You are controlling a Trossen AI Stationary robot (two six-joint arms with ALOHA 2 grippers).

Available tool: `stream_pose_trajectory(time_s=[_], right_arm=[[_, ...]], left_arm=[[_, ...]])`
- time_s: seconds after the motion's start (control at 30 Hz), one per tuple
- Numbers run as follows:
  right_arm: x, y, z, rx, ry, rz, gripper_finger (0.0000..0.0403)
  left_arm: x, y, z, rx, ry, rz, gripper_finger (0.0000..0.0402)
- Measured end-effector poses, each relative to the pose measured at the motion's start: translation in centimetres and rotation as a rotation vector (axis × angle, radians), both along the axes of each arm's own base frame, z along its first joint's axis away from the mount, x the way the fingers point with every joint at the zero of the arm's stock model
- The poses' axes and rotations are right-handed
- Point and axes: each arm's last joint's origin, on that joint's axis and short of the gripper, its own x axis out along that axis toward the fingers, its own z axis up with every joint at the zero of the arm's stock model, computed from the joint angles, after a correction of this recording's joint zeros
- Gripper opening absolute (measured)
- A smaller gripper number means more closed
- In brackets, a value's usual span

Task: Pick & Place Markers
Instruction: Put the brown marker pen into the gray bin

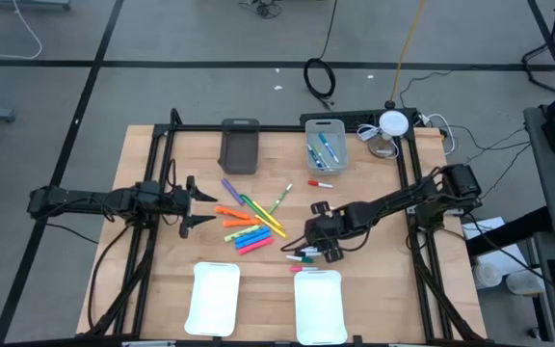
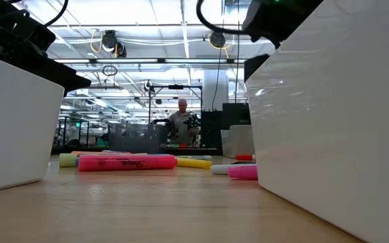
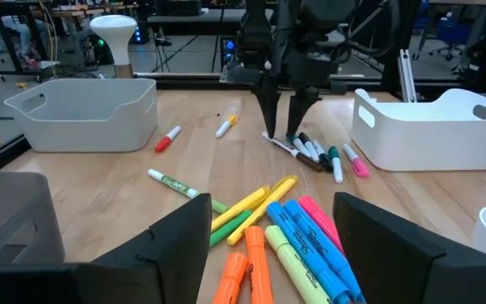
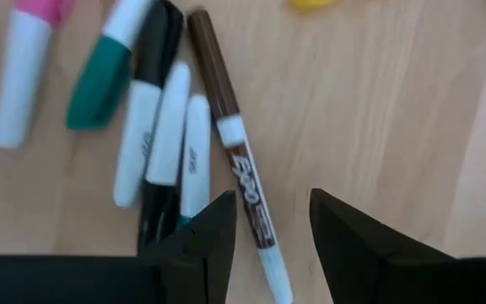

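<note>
Chunky orange, yellow, green, blue and pink markers [image 1: 249,226] lie in a loose pile at the table's centre. The pile also shows past my open left gripper [image 3: 272,203], which hovers at its left side [image 1: 203,205]. A cluster of thin white-barrelled markers [image 1: 302,255] lies to the right of the pile. My right gripper [image 1: 324,246] stands over this cluster, pointing down and open [image 3: 285,127]. Its fingers [image 4: 272,207] stand on either side of a brown-capped marker [image 4: 243,169] without touching it. Single thin markers [image 1: 319,182] lie flat farther back.
A light grey bin [image 1: 325,145] at the far edge holds a few markers, and a dark grey bin [image 1: 240,145] stands left of it. Two white trays [image 1: 214,299] [image 1: 318,306] sit at the near edge. A person [image 2: 181,121] is in the room behind the table.
</note>
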Motion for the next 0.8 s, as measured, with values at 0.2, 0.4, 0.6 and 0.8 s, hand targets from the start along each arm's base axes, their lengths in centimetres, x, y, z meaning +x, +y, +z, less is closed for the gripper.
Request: stream_pose_trajectory(time_s=[0.2, 0.4, 0.6, 0.8], right_arm=[[-1.0, -0.4, -1.9, 0.005, -0.032, -0.004, 0.0139], [-1.4, -0.9, -2.6, 0.012, -0.048, -0.018, 0.0139], [-1.4, -0.9, -2.7, 0.015, -0.052, -0.019, 0.0135], [-1.4, -0.9, -2.8, 0.048, -0.046, -0.007, 0.0096]], left_arm=[[0.0, 0.0, 0.0, 0.0, 0.0, 0.0, 0.0251], [0.0, 0.0, 0.0, 0.0, 0.0, 0.0, 0.0251], [0.0, 0.0, 0.0, 0.0, 0.0, 0.0, 0.0251], [0.0, 0.0, 0.0, 0.0, 0.0, 0.001, 0.0251]])
